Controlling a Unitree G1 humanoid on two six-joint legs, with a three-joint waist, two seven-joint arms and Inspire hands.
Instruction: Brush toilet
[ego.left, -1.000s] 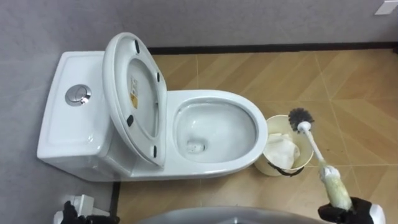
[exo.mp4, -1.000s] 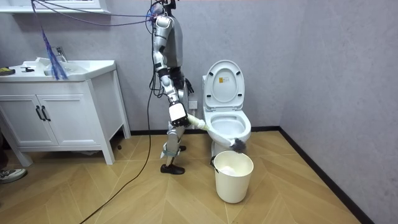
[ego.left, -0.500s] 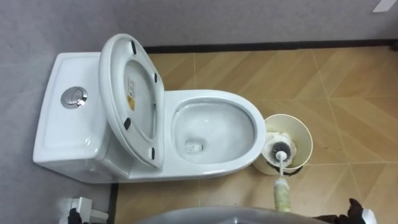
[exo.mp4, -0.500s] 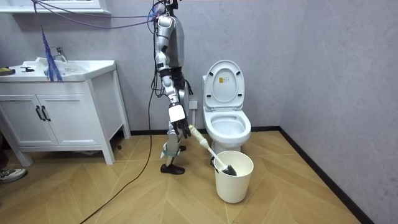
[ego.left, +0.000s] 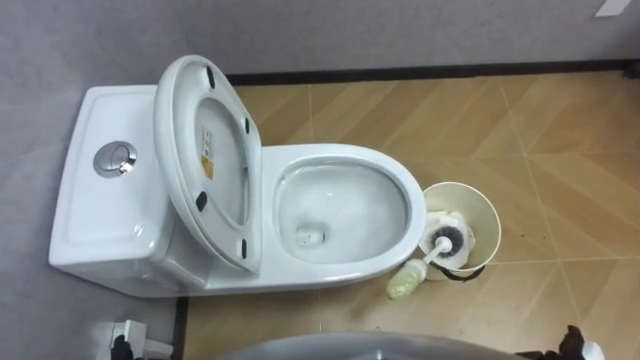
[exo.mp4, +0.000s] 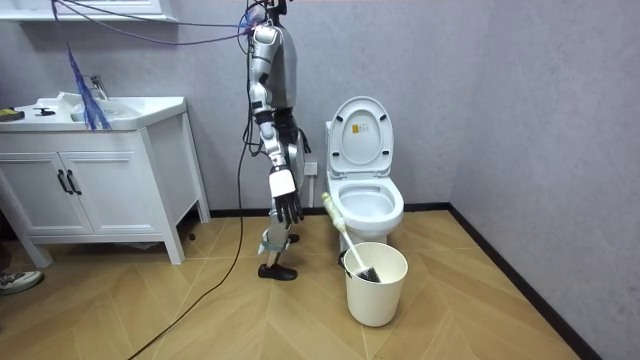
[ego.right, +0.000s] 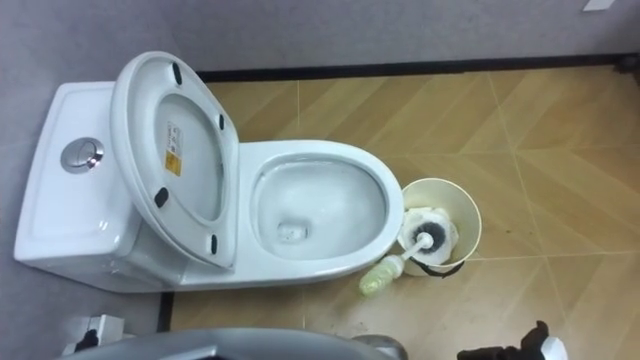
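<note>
The toilet brush stands in the cream bucket, just right of the toilet. Its dark bristle head is down inside the bucket, on something pale. Its handle leans out over the rim to the left and near side, with the yellow-green grip close to the outside of the bowl. Whether the grip touches the bowl cannot be told.

No hand is on the brush. The right hand is well apart from it, at the near right corner of the eye views, where just a dark tip is visible. In the room view the right hand hangs beside the robot's thigh, fingers loose and pointing down, holding nothing, while the brush leans between it and the bucket.

A dark bit of the left hand shows at the near left edge, cut off, so its fingers cannot be told.

The toilet's seat and lid stand raised.
</note>
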